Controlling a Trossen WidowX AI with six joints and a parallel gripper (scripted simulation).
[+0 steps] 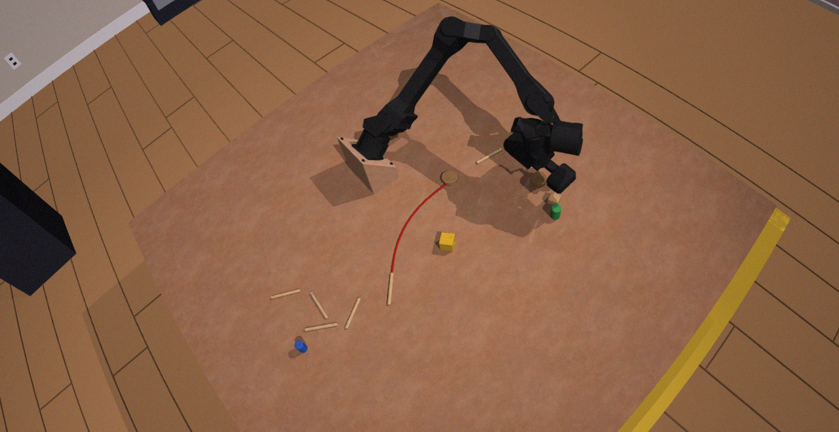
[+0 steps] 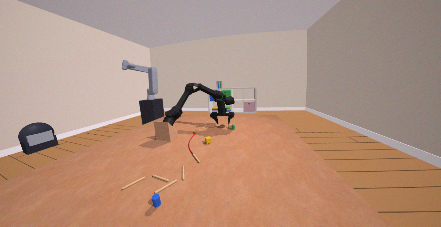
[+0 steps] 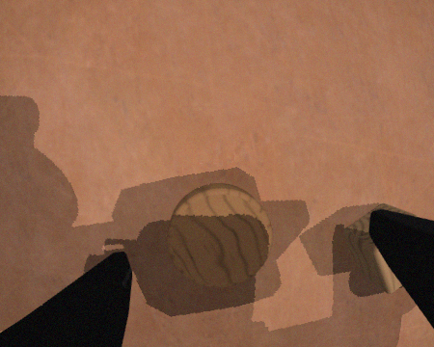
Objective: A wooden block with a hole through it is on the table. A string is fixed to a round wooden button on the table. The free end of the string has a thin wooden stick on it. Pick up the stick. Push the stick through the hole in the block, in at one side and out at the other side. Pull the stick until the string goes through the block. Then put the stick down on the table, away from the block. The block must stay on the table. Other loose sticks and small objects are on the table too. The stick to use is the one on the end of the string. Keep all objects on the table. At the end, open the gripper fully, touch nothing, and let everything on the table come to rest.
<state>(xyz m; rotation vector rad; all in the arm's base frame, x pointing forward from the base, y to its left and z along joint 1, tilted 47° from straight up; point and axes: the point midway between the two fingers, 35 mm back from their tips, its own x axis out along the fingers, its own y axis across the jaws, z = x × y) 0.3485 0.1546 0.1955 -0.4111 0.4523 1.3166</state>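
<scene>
Table [image 1: 586, 312]: held every piece, 1 arm at work.
Gripper [image 2: 223, 122]: spread wide, pinching nothing, hovering low over a loose wooden disc [image 3: 220, 234].
Block [image 1: 553, 196]: sat just beside a green cylinder [image 1: 555, 211], right under the gripper.
String [image 1: 408, 227]: soft, likely to drag.
Stick [image 1: 390, 288]: lay well apart from the gripper; looked light, stiff, best pinched mid-length.
Views: wrist showed only disc and block edge; top showed the stick.

a bare test room: plank floor [image 2: 370, 151], plain walls [image 2: 370, 71], cube shelf [image 2: 234, 88] (coloured bins), second grey arm [image 2: 151, 77]
</scene>
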